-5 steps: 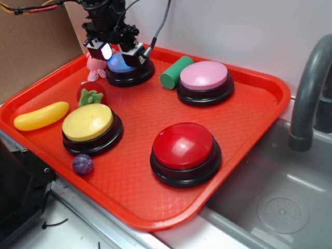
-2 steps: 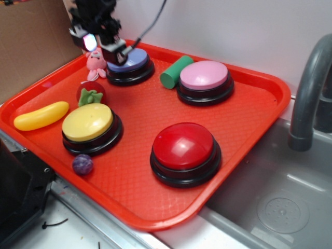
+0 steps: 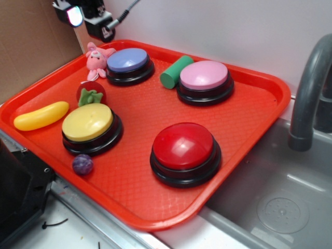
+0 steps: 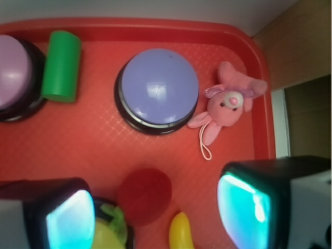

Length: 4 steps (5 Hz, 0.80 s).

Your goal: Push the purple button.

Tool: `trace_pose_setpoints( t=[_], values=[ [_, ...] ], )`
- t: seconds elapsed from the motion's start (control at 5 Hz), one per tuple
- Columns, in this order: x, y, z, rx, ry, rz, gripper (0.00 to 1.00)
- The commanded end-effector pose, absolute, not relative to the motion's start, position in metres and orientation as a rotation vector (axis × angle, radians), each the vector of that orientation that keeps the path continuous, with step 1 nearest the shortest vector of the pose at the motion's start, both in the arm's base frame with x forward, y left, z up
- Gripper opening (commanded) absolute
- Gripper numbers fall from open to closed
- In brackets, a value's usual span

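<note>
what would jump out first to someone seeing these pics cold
The bright red tray fills the scene, carrying four big dome buttons: the red button nearest the front, the yellow button at left, the pink button and the purple button at the back. Above the tray's far left corner hangs the end effector, its pads glowing, beside a small pink plush bunny.

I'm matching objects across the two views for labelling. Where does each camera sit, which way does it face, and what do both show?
Exterior: off the tray's front, raised, looking down across it; the gripper shows top left.
Wrist: on the arm, looking straight down; the gripper's fingertips frame the bottom.
Shared: purple button, pink bunny, green cylinder.
</note>
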<state>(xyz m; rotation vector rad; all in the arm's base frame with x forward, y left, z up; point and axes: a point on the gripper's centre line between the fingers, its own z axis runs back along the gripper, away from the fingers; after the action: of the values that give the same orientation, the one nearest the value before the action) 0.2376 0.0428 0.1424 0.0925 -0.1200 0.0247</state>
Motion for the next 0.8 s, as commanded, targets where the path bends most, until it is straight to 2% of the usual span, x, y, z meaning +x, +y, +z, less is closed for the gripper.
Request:
trace_pose_setpoints(
  t=[0.0,0.6],
  values=[
    [0.22,0.04,0.176,0.074,-0.131,0.073,1.0],
    [0.196,0.027,0.19,0.076,-0.154,0.112,1.0]
  ],
)
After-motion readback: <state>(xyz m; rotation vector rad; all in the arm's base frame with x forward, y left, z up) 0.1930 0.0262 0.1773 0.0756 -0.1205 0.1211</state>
